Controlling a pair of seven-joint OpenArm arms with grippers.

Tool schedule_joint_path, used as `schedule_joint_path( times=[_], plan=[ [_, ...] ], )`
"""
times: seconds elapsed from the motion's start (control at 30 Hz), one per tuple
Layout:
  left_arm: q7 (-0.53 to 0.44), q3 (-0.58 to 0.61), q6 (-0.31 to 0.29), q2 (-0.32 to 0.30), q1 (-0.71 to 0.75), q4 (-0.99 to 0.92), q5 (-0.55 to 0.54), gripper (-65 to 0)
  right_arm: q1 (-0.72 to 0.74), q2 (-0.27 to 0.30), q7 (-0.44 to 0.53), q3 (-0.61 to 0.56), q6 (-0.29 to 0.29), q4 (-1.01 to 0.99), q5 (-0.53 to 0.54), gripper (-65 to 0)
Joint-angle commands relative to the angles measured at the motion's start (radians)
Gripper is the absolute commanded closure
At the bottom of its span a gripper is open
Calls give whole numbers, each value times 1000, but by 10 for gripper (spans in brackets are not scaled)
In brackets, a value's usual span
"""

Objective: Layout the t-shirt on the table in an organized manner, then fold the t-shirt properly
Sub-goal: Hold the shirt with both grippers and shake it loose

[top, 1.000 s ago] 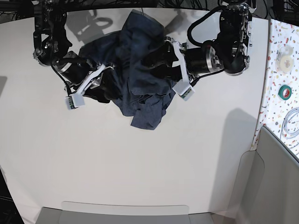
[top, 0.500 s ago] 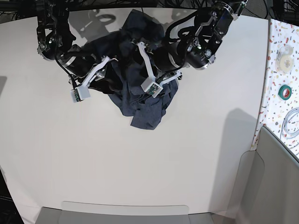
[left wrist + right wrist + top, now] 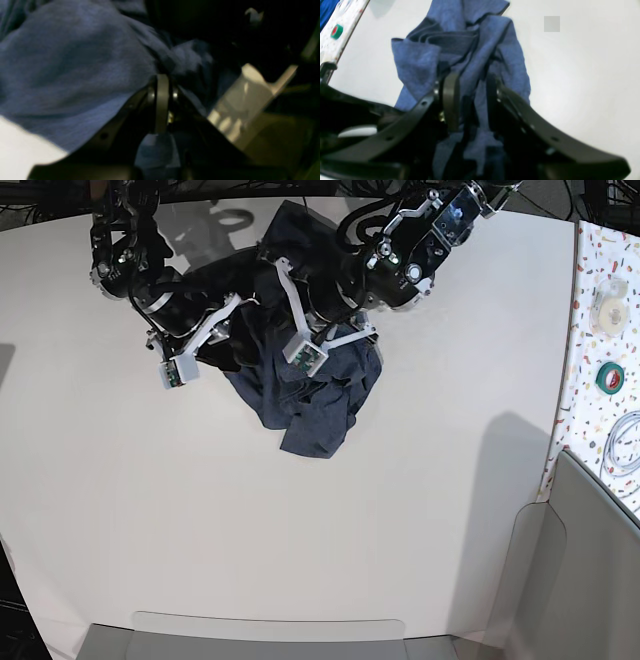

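step: spread bunched t-shirt (image 3: pixel 310 395) | left gripper (image 3: pixel 162 82) shut empty above cloth | right gripper (image 3: pixel 470 100) part open above cloth, empty | tip: pull apart slowly, low over table (image 3: pixel 300 530)

Speckled side strip (image 3: pixel 605 330), grey bins (image 3: pixel 600 580)

Robot lab: white table (image 3: pixel 300 530), two arms

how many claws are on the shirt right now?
0. The left claw is shut but empty, above the t-shirt. The right claw has no cloth between its jaws at the shirt's other side.
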Motion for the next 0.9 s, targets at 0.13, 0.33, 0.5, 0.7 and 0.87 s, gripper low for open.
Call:
schedule_joint_path(
  times=[0.13, 0.33, 0.5, 0.7, 0.87],
  plan=[
    [-40, -217, 6, -1, 44, 33, 7, 0, 8, 7, 25, 7, 8, 17, 3, -180],
    [-166, -503, -4, -1, 166, 36, 6, 0, 12, 7, 25, 7, 8, 14, -1, -180],
    [-195, -633, -8, -1, 244, 34, 1, 0, 14, 6, 27, 7, 8, 9, -87, -180],
    [-146, -530, -110, 4, 245, 36, -1, -91, 14, -62, 25, 4, 8, 9, -147, -182],
    [-140, -424, -122, 47, 178, 36, -1, -320, 14, -63, 25, 4, 8, 9, -147, -182]
  ],
)
